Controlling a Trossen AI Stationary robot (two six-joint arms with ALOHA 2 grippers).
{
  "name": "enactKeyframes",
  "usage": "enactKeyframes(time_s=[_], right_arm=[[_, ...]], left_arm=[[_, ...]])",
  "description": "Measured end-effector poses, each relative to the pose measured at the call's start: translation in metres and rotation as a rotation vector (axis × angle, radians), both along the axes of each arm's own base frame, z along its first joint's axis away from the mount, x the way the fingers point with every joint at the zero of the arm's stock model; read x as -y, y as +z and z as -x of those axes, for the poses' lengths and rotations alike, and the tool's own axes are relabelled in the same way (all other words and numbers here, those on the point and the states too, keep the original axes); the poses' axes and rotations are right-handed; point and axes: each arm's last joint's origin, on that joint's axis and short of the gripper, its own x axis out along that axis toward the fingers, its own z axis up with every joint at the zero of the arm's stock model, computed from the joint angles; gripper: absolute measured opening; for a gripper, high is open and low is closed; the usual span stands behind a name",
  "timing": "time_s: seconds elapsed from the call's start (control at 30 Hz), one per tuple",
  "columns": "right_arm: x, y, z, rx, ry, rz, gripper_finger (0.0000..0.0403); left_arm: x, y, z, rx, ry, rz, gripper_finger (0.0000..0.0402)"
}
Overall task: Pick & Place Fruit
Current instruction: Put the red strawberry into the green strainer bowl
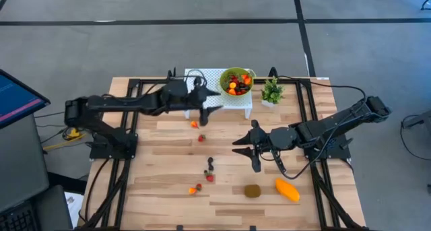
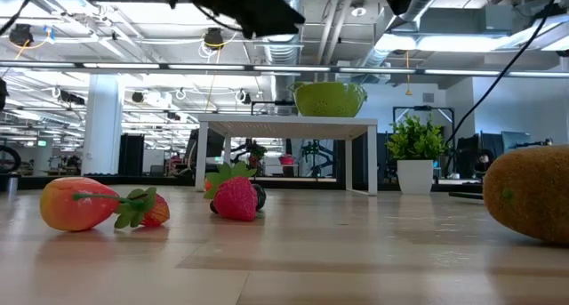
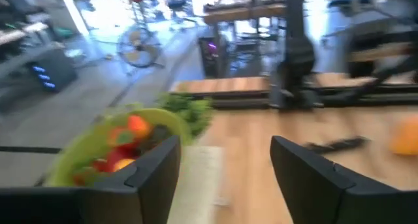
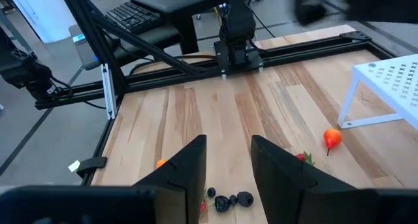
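Nearest the front edge of the table [image 1: 168, 157] lie the mango [image 1: 287, 190] and the kiwi [image 1: 252, 190], side by side at the right, with a small orange piece [image 1: 194, 189] well to their left. Just beyond, dark berries [image 1: 210, 165] and a strawberry [image 1: 209, 178] sit in a cluster mid-table. The right gripper [image 1: 246, 152] hangs above bare wood right of that cluster, fingers [image 4: 183, 168] apart, holding nothing. Farther on lie two more red-orange pieces [image 1: 197, 129]. At the far edge a white stand [image 1: 222, 96] carries a green bowl [image 1: 236, 81] of fruit, a potted plant [image 1: 272, 91] to its right. The left gripper [image 1: 212, 100] hovers beside the bowl, fingers [image 3: 153, 168] spread and empty.

The low view shows the stand's legs and the gap under it; only the high view shows mango and kiwi together.
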Motion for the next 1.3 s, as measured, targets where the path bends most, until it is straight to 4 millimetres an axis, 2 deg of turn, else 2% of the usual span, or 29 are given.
enactKeyframes(time_s=[0.1, 0.2, 0.33, 0.43, 0.7, 1.1, 1.3], right_arm=[[0.0, 0.0, 0.0, 0.0, 0.0, 0.0, 0.0115], [0.0, 0.0, 0.0, 0.0, -0.007, -0.018, 0.0115], [0.0, 0.0, 0.0, 0.0, -0.013, -0.042, 0.0115], [-0.002, 0.0, 0.001, -0.001, -0.012, -0.054, 0.0115], [-0.004, 0.0, 0.001, 0.0, -0.006, -0.057, 0.0115], [-0.003, 0.0, 0.001, 0.0, -0.01, -0.057, 0.0115], [-0.003, 0.0, 0.001, 0.001, -0.009, -0.055, 0.0115]], left_arm=[[0.023, 0.004, 0.005, -0.031, -0.065, 0.013, 0.0243], [0.041, 0.0, 0.006, -0.092, -0.128, 0.004, 0.0246], [0.058, -0.01, 0.006, -0.176, -0.183, 0.0, 0.0242], [0.065, -0.027, 0.009, -0.24, -0.149, -0.017, 0.0235], [0.076, -0.071, 0.023, -0.358, -0.086, -0.005, 0.021], [0.075, -0.123, 0.046, -0.463, -0.057, 0.037, 0.0198], [0.075, -0.154, 0.043, -0.479, -0.035, 0.05, 0.0198]])
